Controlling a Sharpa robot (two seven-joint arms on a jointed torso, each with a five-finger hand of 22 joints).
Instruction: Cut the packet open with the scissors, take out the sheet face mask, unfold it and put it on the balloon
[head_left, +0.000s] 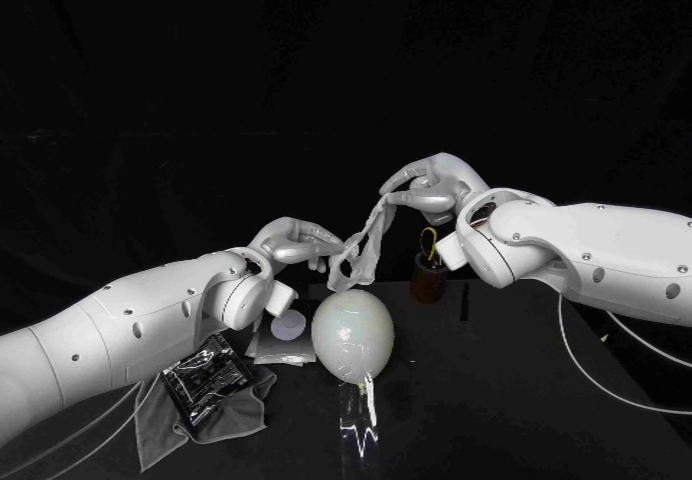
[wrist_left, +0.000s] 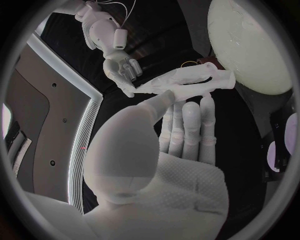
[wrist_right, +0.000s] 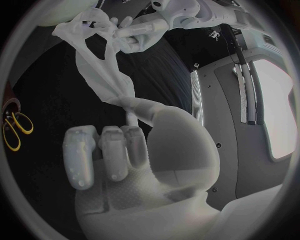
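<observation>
Status: sheet face mask (head_left: 364, 238) hangs in the air above the balloon (head_left: 353, 335), which sits near the middle of the surface; the two are not touching. The left robot hand (head_left: 296, 243) pinches the mask's lower end and the right robot hand (head_left: 426, 185) pinches its upper end, higher up. The sheet is bunched into a narrow twisted band, not spread.

Risks, my judgement:
- Pulling apart while bunched may tear the sheet.
- A slipping pinch drops one end onto the surface.
- Off-centre pressure may roll the balloon toward the packet (head_left: 209, 372) by the front left corner.
</observation>
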